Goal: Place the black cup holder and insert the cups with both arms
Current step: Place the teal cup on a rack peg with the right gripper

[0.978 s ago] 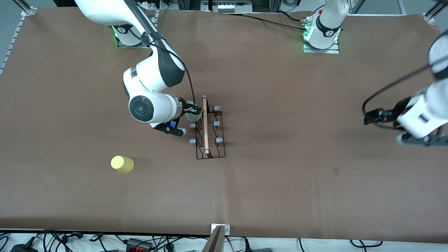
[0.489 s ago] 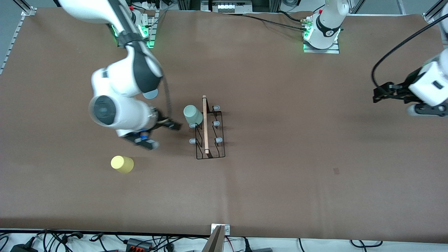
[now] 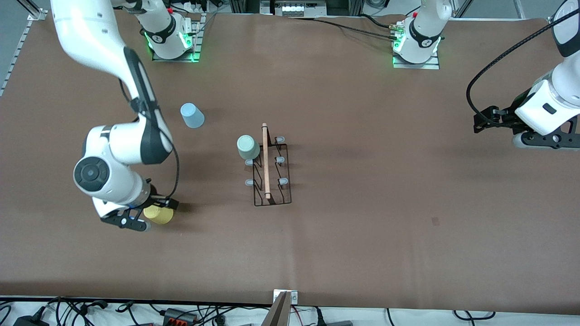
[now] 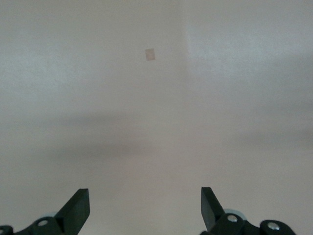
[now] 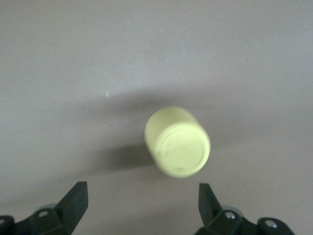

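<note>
Changed since a second ago: right gripper [image 3: 152,217] has left the black cup holder [image 3: 271,170] and swung over the yellow cup [image 3: 158,214], at about 8 o'clock from the holder; the light blue cup [image 3: 192,115] has come into sight.

Right gripper: fingers spread wide, yellow cup [image 5: 177,142] still below them, untouched.

Mint green cup [image 3: 248,147]: set upside down on a peg at the holder's right-arm side.

Light blue cup: on the table, at 10 o'clock from the holder, well apart.

Left gripper [image 4: 144,208]: waits over bare table at the left arm's end, fingers spread, nothing between.
</note>
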### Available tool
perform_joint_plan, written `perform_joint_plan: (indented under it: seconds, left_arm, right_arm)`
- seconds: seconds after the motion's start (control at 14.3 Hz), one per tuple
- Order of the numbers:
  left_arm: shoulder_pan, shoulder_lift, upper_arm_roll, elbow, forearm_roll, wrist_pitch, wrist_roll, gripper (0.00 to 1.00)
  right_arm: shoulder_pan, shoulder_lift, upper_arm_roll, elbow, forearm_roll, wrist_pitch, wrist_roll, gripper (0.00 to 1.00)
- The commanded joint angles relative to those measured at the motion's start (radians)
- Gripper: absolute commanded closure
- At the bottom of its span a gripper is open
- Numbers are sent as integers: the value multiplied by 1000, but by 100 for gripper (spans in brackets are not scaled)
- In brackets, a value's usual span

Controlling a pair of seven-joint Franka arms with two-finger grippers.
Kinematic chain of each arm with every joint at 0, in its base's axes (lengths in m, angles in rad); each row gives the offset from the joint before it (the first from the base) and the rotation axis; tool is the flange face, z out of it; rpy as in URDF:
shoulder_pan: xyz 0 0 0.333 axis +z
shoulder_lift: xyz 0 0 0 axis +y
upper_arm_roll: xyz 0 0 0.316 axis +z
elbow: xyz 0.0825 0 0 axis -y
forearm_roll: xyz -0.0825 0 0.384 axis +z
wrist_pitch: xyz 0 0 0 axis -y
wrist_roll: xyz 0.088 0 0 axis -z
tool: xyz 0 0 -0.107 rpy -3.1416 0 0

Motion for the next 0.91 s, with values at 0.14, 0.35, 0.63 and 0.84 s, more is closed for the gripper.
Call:
perform_joint_plan:
  seconds: [0.14, 0.35, 0.63, 0.84]
  left_arm:
    - [3, -22, 2, -24, -16, 10, 19, 0]
    - [16, -17, 5, -22, -16, 10, 25, 0]
    - [14, -17, 3, -24, -16, 3, 19, 0]
    - [11, -17, 2, -24, -13, 5, 22, 0]
  right_arm:
    - [-62, 76, 13, 77, 9, -10, -178, 0]
    - [-82, 105, 13, 77, 121, -12, -236, 0]
    - [-85, 118, 11, 78, 144, -6, -252, 11]
    - [-85, 131, 11, 96, 143, 28, -247, 38]
